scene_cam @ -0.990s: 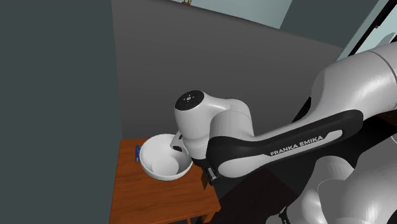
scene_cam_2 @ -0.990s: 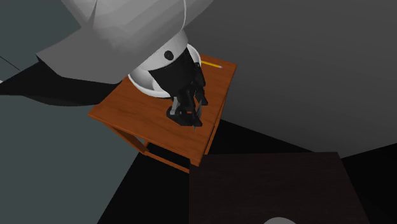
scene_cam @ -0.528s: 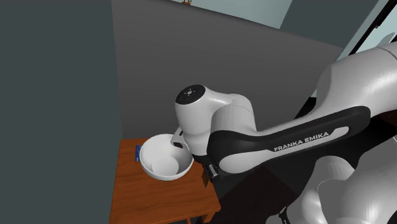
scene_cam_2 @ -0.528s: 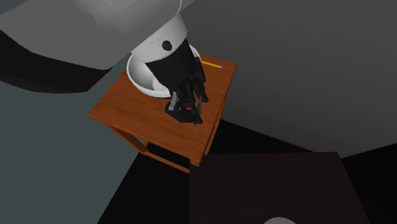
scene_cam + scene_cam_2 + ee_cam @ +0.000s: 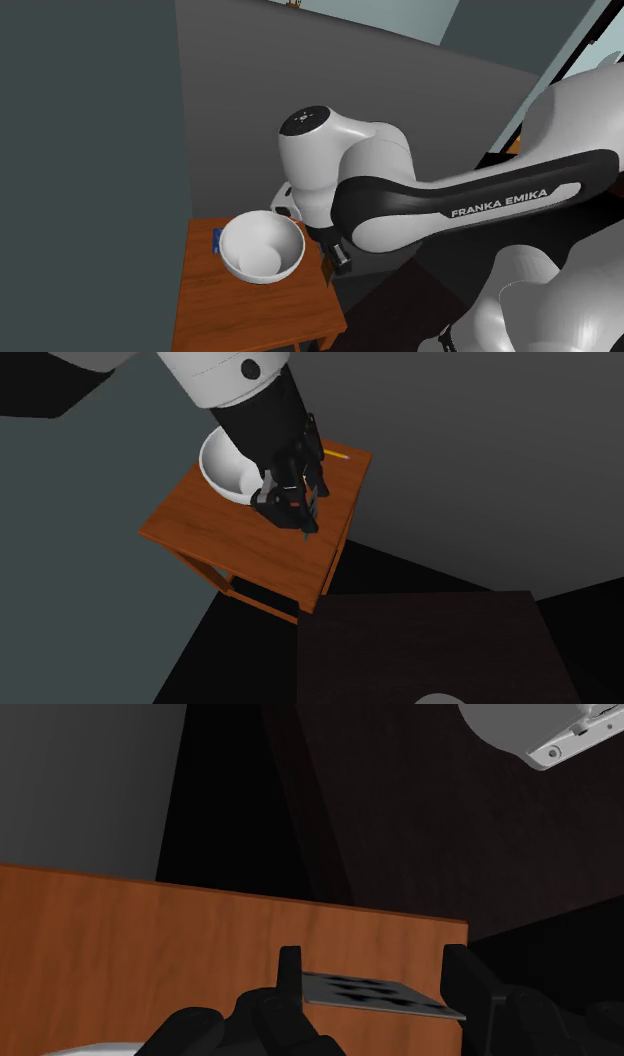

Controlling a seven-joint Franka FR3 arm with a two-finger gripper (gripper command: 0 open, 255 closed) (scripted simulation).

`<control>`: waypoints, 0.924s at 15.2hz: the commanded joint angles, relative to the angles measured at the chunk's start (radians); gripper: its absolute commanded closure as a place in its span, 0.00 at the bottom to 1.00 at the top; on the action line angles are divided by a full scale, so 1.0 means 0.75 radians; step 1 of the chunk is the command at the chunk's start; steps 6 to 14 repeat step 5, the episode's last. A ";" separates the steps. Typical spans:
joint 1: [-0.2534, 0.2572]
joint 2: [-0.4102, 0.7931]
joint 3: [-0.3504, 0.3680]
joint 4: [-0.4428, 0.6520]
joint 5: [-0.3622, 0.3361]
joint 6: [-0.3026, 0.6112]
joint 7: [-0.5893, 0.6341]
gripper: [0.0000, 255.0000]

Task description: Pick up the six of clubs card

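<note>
The six of clubs card [image 5: 378, 994] is a thin pale card with black pips, lying flat between my fingers and clasped at both side edges. My gripper [image 5: 372, 976] is shut on it, with the wooden table top [image 5: 150, 944] below and behind. From the second exterior view, the black gripper [image 5: 293, 515] hangs a little above the small brown table [image 5: 215, 537], close to its right edge. The card's thin edge [image 5: 307, 530] sticks out below the fingers. In the shoulder view the arm hides most of the hand.
A white bowl [image 5: 262, 250] stands on the table beside the gripper, also seen as the bowl [image 5: 228, 472]. A yellow pencil [image 5: 335, 453] lies at the far corner and a small blue thing [image 5: 216, 240] behind the bowl. Dark grey walls close in around the table.
The hand has risen from the table top with the card between its fingers. The arm's wrist and forearm have lifted, uncovering more of the bowl.
</note>
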 commanded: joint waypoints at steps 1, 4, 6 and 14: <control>0.000 -0.018 -0.002 0.023 0.004 -0.040 -0.010 1.00; 0.001 -0.032 -0.004 0.049 0.007 -0.079 -0.018 1.00; 0.001 -0.032 -0.004 0.049 0.007 -0.079 -0.018 1.00; 0.001 -0.032 -0.004 0.049 0.007 -0.079 -0.018 1.00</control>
